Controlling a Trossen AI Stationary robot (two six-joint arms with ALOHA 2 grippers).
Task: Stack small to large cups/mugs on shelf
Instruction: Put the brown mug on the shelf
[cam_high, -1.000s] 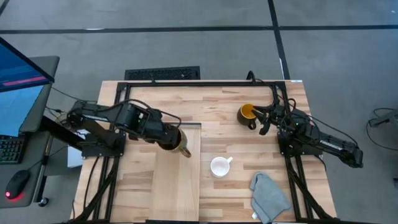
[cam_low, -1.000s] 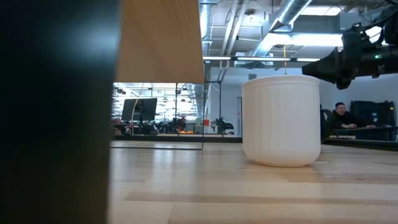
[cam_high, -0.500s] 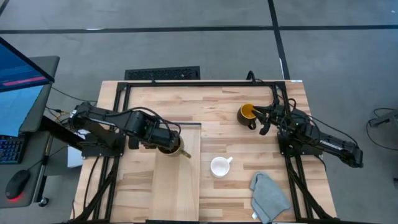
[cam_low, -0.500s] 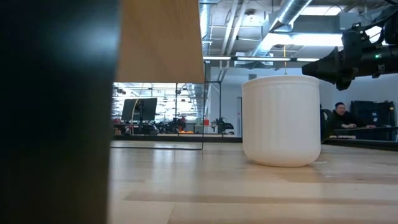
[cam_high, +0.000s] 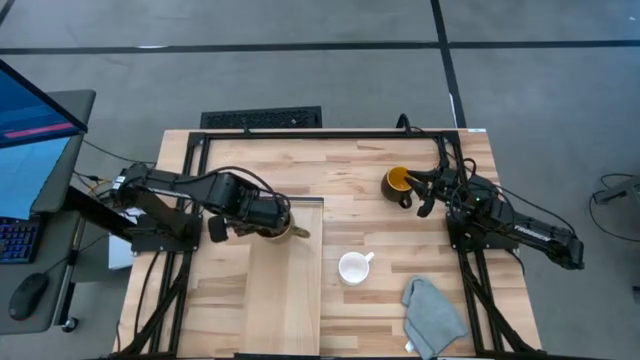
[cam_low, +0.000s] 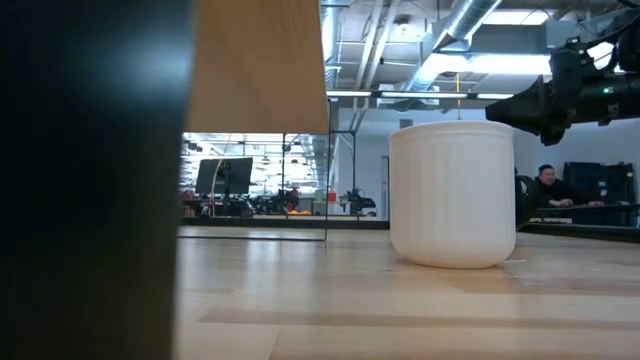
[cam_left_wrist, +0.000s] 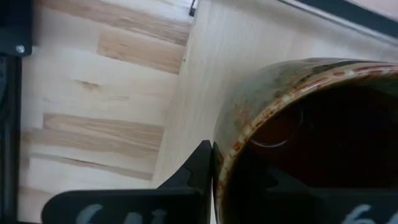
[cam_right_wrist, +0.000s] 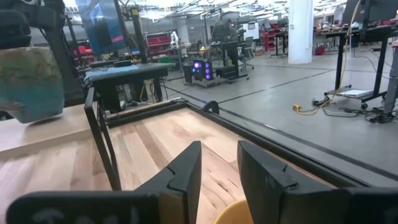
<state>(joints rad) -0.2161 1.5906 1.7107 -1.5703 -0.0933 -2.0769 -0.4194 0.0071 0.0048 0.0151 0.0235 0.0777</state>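
The large brown mug (cam_high: 282, 230) is over the far end of the pale shelf (cam_high: 285, 300), its handle (cam_high: 300, 233) toward the table's right. My left gripper (cam_high: 268, 224) is shut on it. The right wrist view shows the brown mug (cam_right_wrist: 30, 81) upright, at or just above the shelf (cam_right_wrist: 43, 134). The dark mug with the yellow inside (cam_high: 398, 183) stands at the far right. My right gripper (cam_high: 424, 194) waits right beside it, narrowly open (cam_right_wrist: 217, 171); whether it touches, I cannot tell. The small white mug (cam_high: 353, 267) stands on the table, and also shows in the low view (cam_low: 452, 195). My left gripper holds the brown mug by its rim (cam_left_wrist: 231, 146), on the side toward the table's left. One finger (cam_left_wrist: 198, 169) is outside the wall; the other seems to be inside, hidden in the dark hollow. The mug stands upright; whether its base rests on the shelf, I cannot tell.
A grey cloth (cam_high: 432, 318) lies at the table's near right corner. A black frame rail (cam_high: 330, 132) runs along the table's far edge. A person sits far off in the room (cam_low: 548, 185).
My left gripper has gone down toward the shelf with the brown mug and swung a little. The mug's handle has turned from the near right toward the table's right. My right arm has kept still.
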